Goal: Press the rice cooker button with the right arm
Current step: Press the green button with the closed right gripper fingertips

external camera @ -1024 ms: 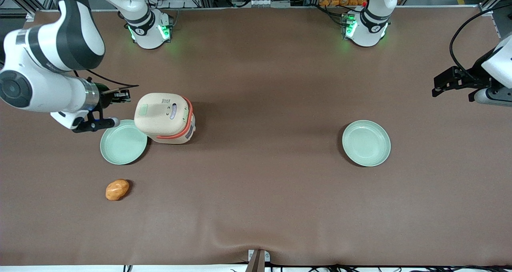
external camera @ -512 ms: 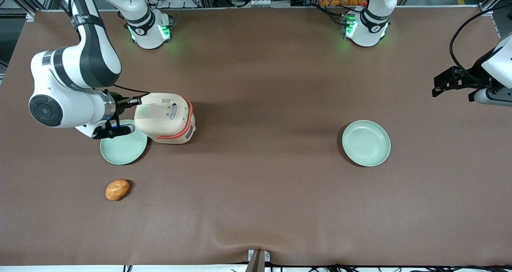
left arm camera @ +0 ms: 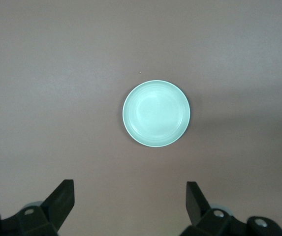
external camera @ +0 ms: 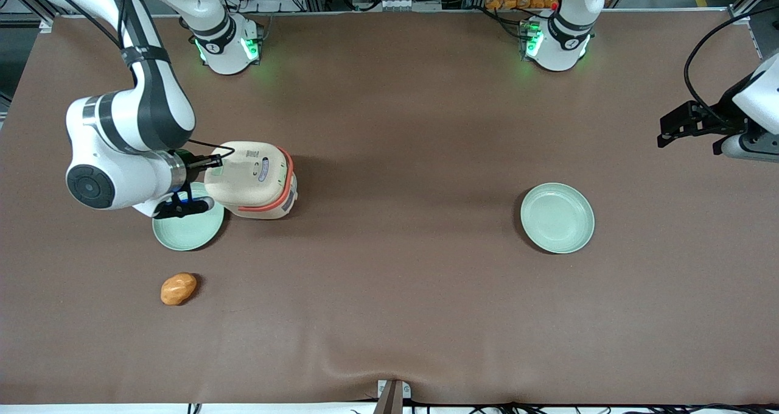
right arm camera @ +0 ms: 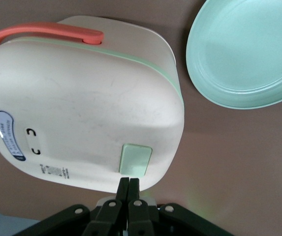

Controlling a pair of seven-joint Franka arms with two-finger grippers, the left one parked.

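We are hovering our black two-finger claw (right arm camera: 129, 189), fingertips pinched together, at the lid edge of the cream, coral-banded rice cooker (external camera: 252, 179), its small pale green square button (right arm camera: 135, 160) just ahead. Descending off-centre, we risk glancing off the rounded lid.

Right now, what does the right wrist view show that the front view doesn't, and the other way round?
Only the right wrist view shows the small pale green square button in full on the lid, with the black end effector, fingers shut, just at its edge. Only the front view shows the orange rounded lump and a second pale green round plate toward the parked arm's end of the table. Both show the cream rice cooker with a coral band and the pale green plate beside it.
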